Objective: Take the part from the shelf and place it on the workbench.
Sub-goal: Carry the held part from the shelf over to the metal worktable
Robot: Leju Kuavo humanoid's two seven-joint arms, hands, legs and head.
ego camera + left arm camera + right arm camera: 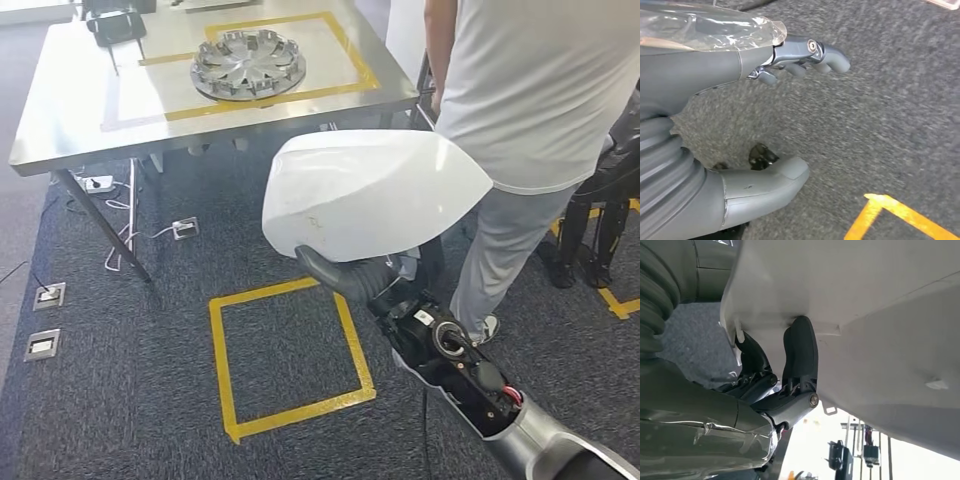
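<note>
One yellow-taped square [290, 358] on grey carpet [136, 400]; right hand [791, 375] gripping white part [370, 190], left hand [764, 115] empty.

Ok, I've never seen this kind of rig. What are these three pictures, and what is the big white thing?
It is a humanoid robot with two arms and hands. The head view looks down from its body: its right hand holds a white shell-shaped part above grey carpet. Ahead stands a metal workbench with a silver wheel cover on it; a person stands alongside. The right wrist view shows dark fingers gripping the part's edge. The left wrist view shows the left hand holding nothing, over the carpet.
</note>
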